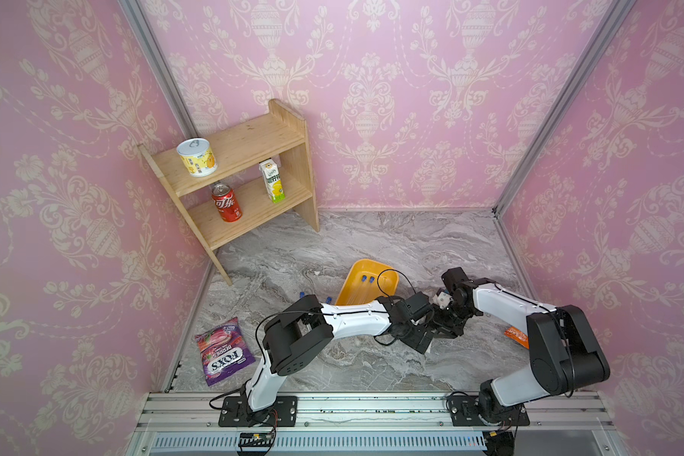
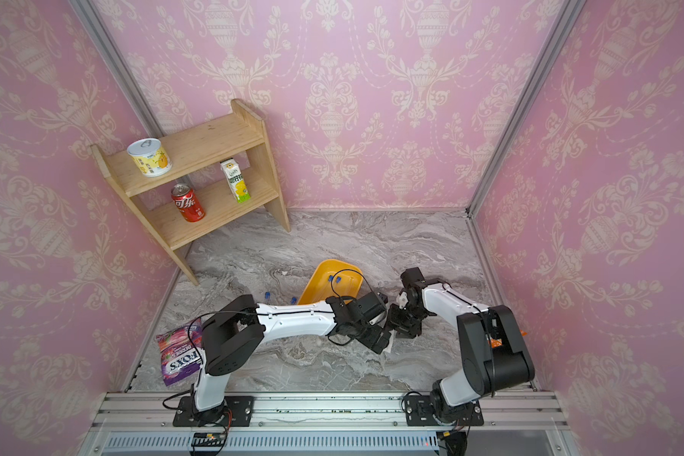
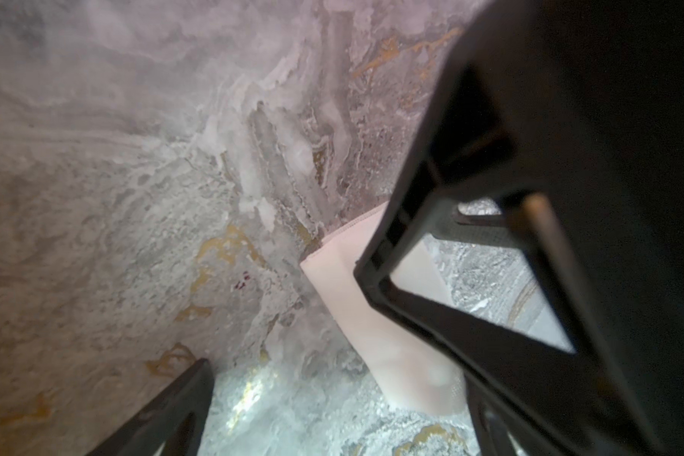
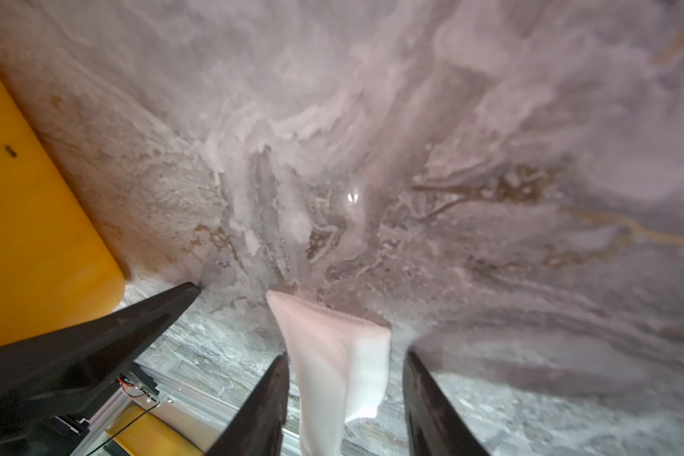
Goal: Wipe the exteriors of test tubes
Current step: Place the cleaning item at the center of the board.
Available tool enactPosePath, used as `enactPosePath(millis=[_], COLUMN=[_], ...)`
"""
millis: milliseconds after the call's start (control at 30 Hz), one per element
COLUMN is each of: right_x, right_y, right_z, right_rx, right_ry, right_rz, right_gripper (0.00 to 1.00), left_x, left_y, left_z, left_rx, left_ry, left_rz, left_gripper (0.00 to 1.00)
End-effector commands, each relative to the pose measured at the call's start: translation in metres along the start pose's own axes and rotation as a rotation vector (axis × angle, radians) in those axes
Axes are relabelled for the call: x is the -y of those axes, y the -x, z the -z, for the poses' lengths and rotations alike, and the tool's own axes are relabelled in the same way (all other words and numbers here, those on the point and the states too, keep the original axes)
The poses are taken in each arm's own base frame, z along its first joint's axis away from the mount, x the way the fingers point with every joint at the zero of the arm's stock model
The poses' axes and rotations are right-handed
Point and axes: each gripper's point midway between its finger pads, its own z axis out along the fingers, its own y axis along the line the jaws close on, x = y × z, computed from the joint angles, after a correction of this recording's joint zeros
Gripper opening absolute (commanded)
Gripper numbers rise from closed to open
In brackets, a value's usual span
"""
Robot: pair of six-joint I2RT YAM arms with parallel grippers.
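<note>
Grey-veined marble desk (image 1: 376, 237) inside pink-papered walls.

Test tubes: two thin clear test tubes with blue caps (image 1: 366, 279) lie side by side in the shallow yellow plastic tray (image 1: 366, 262), about mid-desk. The caps point to the far edge. Two more blue caps (image 1: 301, 294) show on the bare marble just left of the tray. Their clear bodies are hard to trace and seem to run under the left arm. I could not find a fifth tube.

Both arms reach in and meet low over the desk, just right of the tray and toward the near edge.

Left gripper (image 1: 422, 342): jaws spread fully wide, nothing between the fingers in grip.

Right gripper (image 4: 346, 355): jaws partly apart with the white rectangular cloth wiping pad (image 4: 324, 335) standing between them. The pad leans on one finger, with a clear gap to the other, so it is not pinched. The pad's end reaches past the fingertips toward the marble.

Also present:
- A pale wooden two-tier shelf (image 1: 253, 142) stands in the far left corner. It holds a yellow tin (image 1: 196, 157), a red drink can (image 1: 226, 203) and a white-and-green carton (image 1: 272, 181).
- A purple sweet bag (image 1: 222, 351) lies by the left edge, near corner.
- An orange packet (image 1: 517, 336) lies by the right edge, partly behind the right arm.
</note>
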Motion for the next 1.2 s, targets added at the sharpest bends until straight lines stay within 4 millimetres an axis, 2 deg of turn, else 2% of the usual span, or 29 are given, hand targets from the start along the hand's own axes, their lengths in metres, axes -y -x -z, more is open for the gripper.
enactPosePath(millis=[0,200,333,433,633,900,967,1167], right_x=[0.008,0.017,0.016,0.016,0.016,0.016,0.016,0.016], right_y=[0.004,0.003,0.004,0.005,0.004,0.005,0.006,0.008], right_z=[-0.007,-0.015,-0.018,-0.020,-0.024,-0.024,-0.023,-0.017], right_rx=[0.004,-0.003,-0.003,-0.002,-0.005,0.007,0.011,0.027], right_ry=[-0.067,-0.121,-0.127,-0.139,-0.145,-0.153,-0.156,-0.169], right_rz=[0.014,0.019,0.018,0.021,0.023,0.023,0.024,0.029], right_gripper=[0.41,0.28,0.22,0.13,0.01,0.00,0.00,0.00], left_x=[0.007,0.007,0.008,0.008,0.006,0.008,0.012,0.039], left_y=[0.001,0.001,0.003,0.002,0.000,0.000,0.002,0.013], left_z=[0.011,0.013,0.015,0.018,0.019,0.021,0.029,0.080], left_rx=[0.015,0.020,0.030,0.041,0.046,0.050,0.070,0.161], left_ry=[-0.024,-0.027,-0.034,-0.038,-0.041,-0.052,-0.071,-0.189], left_rz=[-0.001,0.001,0.001,0.003,0.012,0.014,0.016,0.008], left_gripper=[0.99,0.99,0.99,0.99,0.99,0.99,0.99,0.99])
